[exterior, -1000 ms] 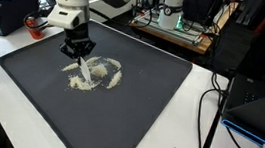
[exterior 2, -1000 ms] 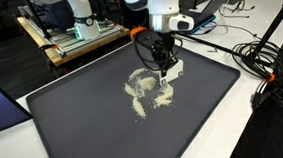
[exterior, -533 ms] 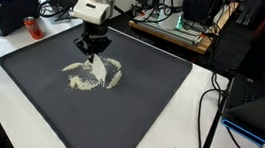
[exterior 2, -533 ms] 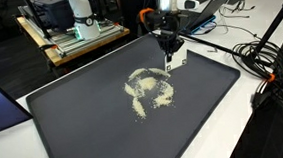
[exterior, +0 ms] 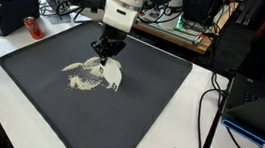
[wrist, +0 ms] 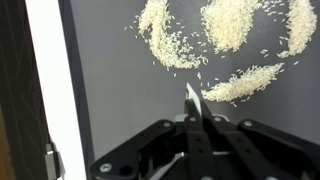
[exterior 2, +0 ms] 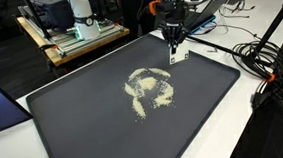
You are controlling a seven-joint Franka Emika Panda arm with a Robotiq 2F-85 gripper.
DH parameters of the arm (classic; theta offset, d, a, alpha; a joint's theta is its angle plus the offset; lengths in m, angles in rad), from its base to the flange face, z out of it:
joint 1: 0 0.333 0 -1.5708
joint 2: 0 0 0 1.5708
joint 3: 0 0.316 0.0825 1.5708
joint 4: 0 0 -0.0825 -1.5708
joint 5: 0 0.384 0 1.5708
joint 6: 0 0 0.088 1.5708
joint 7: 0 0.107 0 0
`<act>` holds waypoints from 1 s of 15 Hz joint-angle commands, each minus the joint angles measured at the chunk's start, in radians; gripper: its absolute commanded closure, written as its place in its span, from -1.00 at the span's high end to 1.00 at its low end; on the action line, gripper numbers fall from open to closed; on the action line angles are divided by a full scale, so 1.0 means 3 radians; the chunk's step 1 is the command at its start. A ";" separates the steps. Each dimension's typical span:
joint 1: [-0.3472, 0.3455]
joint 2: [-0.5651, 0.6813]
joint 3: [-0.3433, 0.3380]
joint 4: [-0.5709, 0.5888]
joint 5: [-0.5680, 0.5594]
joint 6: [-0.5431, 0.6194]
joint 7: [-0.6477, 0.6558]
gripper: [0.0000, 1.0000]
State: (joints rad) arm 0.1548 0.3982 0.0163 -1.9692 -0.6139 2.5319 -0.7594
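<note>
Gripper (wrist: 192,120): jaws pressed together, pinching a thin white card (wrist: 192,97) between the pads.
Card: sticks out past the fingertips, pale, and narrow only when seen edge-on. It also shows below the gripper (exterior: 105,51) as a broad white card (exterior: 112,74) in an exterior view.
Arm pose: arm (exterior: 130,3) comes in from above with the wrist close to vertical and the fingers pointing down at the mat. It reads the same in both exterior views, gripper (exterior 2: 174,34) over card (exterior 2: 179,54).
Contact: can't tell whether the card's tip touches the surface.
Rice (wrist: 170,45): loose white grains in several patches, all ahead of the fingertips in the wrist view. The nearest streak lies just beyond the card's tip and slightly off to one side. The bigger patches are further out.
Rice layout: rough ring of patches (exterior 2: 150,88), lying near the gripper, not directly under it. From another angle the card overlaps the edge of the rice (exterior: 90,76).
Mat (wrist: 110,90): dark, flat, directly beneath the gripper, and it carries all the grains (exterior: 149,106).
Table (wrist: 50,80): white strip of surface past the mat's edge, beside the gripper in the wrist view.
Laptop (exterior: 14,10): open, off the mat, well apart from the gripper.
Cables (exterior 2: 266,65): black bundle on the table, off the mat, well apart from the gripper.
</note>
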 commanded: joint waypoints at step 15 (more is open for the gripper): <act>0.0072 -0.0097 0.0442 -0.0281 -0.0114 -0.0185 0.0765 -0.98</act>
State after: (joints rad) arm 0.1922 0.4079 0.1231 -2.0018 -0.6858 2.4689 -0.5589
